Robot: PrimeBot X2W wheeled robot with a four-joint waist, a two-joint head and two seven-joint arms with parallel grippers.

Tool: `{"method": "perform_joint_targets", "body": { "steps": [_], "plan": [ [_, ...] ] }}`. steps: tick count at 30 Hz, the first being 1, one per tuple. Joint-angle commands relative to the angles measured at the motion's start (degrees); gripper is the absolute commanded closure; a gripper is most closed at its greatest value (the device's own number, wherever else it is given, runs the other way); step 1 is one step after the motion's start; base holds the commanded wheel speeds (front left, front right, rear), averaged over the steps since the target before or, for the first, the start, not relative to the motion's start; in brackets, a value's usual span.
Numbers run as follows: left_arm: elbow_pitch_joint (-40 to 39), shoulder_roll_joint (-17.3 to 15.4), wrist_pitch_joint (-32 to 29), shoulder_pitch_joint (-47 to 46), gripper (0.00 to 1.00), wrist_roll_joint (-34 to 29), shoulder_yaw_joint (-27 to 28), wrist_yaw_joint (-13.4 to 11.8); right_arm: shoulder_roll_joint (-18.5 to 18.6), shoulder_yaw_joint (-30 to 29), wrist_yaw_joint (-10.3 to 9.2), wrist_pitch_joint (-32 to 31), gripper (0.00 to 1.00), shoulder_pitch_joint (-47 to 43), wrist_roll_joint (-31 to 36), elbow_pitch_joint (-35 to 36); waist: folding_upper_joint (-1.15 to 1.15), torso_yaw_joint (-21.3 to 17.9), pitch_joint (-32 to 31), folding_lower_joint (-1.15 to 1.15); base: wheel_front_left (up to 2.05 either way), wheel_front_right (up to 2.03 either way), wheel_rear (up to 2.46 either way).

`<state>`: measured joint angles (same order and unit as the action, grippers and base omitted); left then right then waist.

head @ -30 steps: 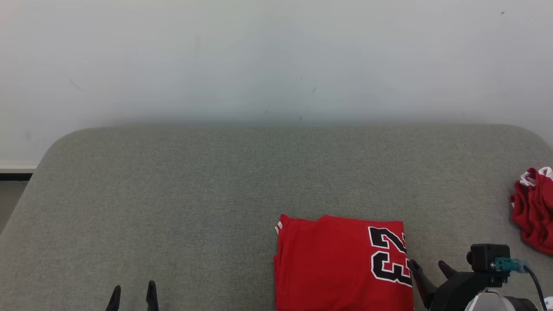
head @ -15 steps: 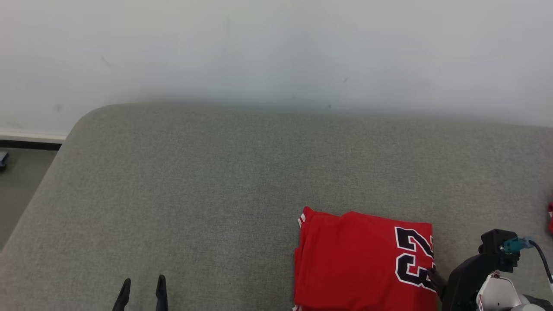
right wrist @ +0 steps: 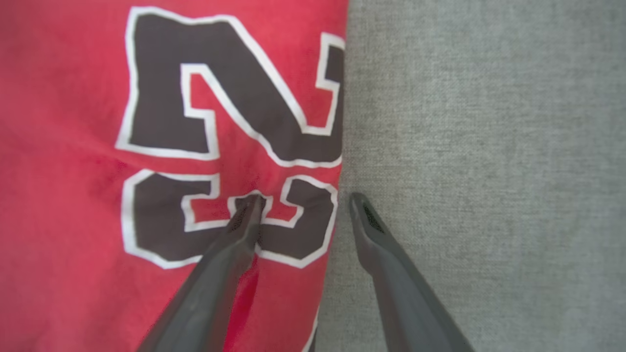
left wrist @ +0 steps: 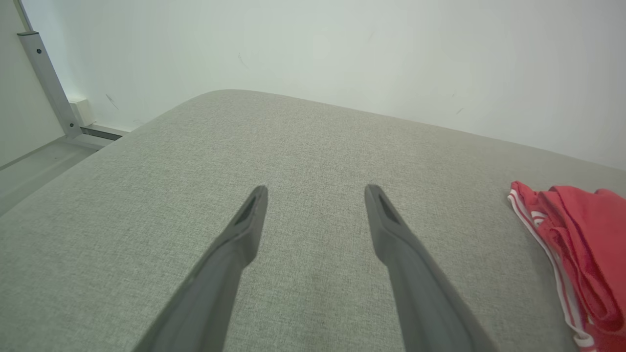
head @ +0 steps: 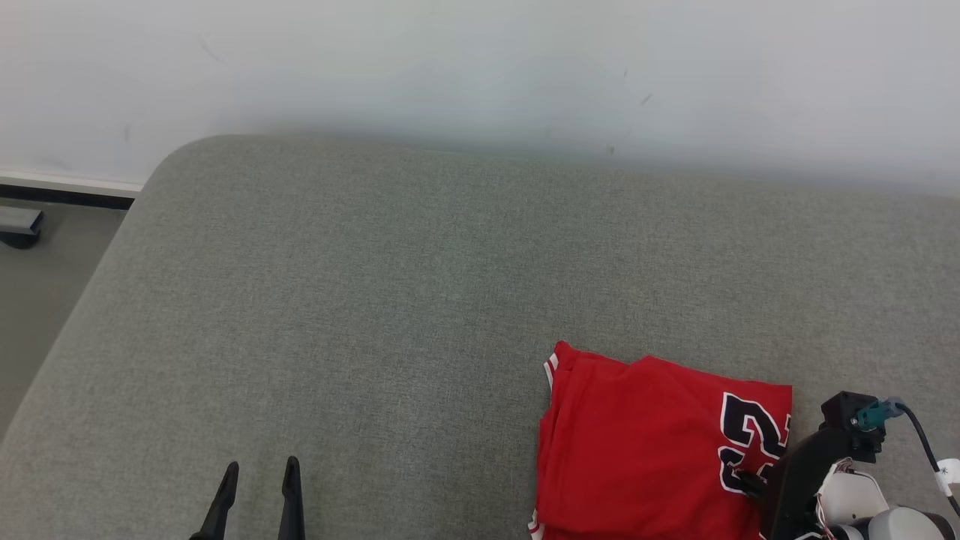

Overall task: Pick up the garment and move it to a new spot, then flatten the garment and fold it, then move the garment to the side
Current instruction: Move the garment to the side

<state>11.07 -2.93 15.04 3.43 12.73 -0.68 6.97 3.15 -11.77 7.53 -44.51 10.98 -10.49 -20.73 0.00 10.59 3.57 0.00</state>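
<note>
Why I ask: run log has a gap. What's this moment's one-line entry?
garment folded on cushion | left gripper open, apart | right gripper open, straddling garment edge

Pale plain wall (head: pixel 480 60) behind a grey fabric-covered surface (head: pixel 360 285) with rounded corners; grey floor (head: pixel 30 315) and dark skirting strip (head: pixel 67 196) at the left.

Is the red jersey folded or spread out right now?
Folded: the red jersey lies as a compact rectangle with stacked layers along one edge.
</note>
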Motion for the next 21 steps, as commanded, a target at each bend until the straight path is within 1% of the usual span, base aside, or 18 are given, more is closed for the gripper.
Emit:
{"method": "perform_joint_targets", "body": {
  "steps": [1,2,5,8,17,18,21],
  "plan": [
    [-0.30,0.08,0.15,-0.59,0.00,0.22,-0.18,-0.39,-0.49,0.66,-0.12,-0.15,0.55,-0.23,0.46,-1.51,0.00,0.10,0.35,0.00,0.00,0.00,0.00],
    [-0.43,0.08,0.15,-0.71,0.00,0.29,-0.30,-0.39,-0.51,0.76,-0.06,0.04,1.00,0.01,0.60,-1.77,0.00,0.05,0.47,0.00,0.00,0.00,0.00],
    [-0.86,0.08,0.15,-0.98,0.00,0.58,-0.59,-0.53,-0.18,1.33,-0.07,0.44,1.00,1.50,1.51,-2.08,0.00,-0.36,0.85,0.00,0.00,0.00,0.00],
    [-1.49,0.09,0.14,-1.30,0.00,0.75,-0.88,-0.77,1.51,2.99,-0.07,0.33,1.00,4.58,2.26,-1.12,0.00,-1.27,1.27,0.00,0.00,0.00,0.00],
    [-4.72,0.09,0.15,-3.17,0.00,2.34,-2.41,-1.53,9.11,10.73,-0.07,-4.29,1.00,17.80,1.27,2.37,0.00,-6.51,4.52,0.00,0.00,0.00,0.00],
    [-4.72,0.09,0.15,-3.17,0.00,2.34,-2.41,-1.53,9.11,10.73,-0.07,-4.29,1.00,17.80,1.27,2.37,0.00,-6.51,4.52,0.00,0.00,0.00,0.00],
    [-5.76,0.07,0.14,-4.40,0.00,2.79,-3.47,-1.92,12.20,12.44,-0.07,-5.99,1.00,22.05,1.18,3.70,0.00,-8.68,6.37,0.00,0.00,0.00,0.00]
  ]
}}
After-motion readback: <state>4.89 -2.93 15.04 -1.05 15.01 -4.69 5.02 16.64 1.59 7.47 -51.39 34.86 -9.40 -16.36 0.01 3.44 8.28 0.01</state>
